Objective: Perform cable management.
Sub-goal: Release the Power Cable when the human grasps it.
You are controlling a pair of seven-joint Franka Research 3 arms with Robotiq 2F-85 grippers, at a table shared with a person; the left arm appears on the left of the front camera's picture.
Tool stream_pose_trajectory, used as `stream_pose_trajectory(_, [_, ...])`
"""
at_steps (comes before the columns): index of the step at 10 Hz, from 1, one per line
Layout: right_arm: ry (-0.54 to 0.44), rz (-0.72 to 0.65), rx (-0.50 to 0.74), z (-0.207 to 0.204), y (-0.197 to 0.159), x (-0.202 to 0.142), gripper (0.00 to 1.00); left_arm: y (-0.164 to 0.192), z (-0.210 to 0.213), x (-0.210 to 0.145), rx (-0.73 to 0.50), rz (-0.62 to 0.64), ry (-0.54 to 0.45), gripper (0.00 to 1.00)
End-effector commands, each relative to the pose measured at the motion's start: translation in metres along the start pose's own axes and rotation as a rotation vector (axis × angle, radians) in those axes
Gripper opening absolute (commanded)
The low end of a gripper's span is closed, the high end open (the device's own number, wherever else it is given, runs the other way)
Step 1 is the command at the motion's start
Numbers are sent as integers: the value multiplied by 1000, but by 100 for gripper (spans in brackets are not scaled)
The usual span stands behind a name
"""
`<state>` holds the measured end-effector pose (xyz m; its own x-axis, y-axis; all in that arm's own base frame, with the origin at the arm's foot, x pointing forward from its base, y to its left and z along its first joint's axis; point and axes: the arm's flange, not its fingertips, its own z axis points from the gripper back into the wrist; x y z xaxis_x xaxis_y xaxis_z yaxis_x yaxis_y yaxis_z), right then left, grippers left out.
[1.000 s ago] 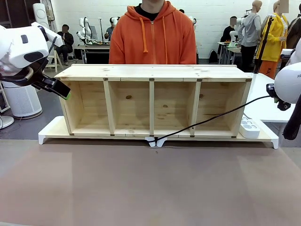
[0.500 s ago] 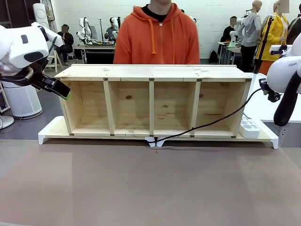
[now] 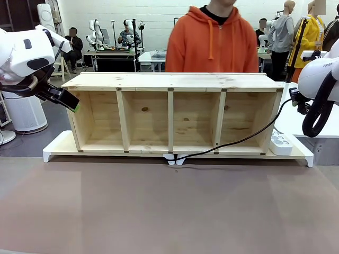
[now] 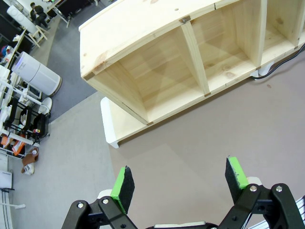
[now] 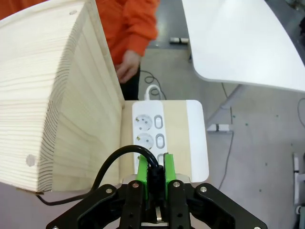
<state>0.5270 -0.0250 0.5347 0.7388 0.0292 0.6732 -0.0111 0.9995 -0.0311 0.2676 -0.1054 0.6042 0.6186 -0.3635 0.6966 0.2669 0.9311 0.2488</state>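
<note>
Here, a brown table (image 3: 169, 211) is carrying a wooden shelf (image 3: 169, 82), with a person (image 3: 212, 42) standing at 12 o'clock. The left gripper (image 4: 179, 177) is hovering at 9 o'clock, jaws spread wide. The right gripper (image 5: 155, 163), at 3 o'clock, is pinching the cable (image 3: 238, 141), which is trailing to the shelf's front.

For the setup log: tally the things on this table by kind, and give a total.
wooden shelf: 1
wooden base board: 1
white power strip: 1
black cable: 1
Total: 4
</note>
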Motion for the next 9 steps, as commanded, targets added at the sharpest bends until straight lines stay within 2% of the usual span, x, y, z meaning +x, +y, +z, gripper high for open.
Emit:
stream_pose_trajectory(1, [-4, -2, -14, 0, 3, 0, 17, 1, -1, 2, 3, -8, -12, 100])
stream_pose_trajectory(9, [-4, -2, -14, 0, 3, 0, 17, 1, -1, 2, 3, -8, -12, 100])
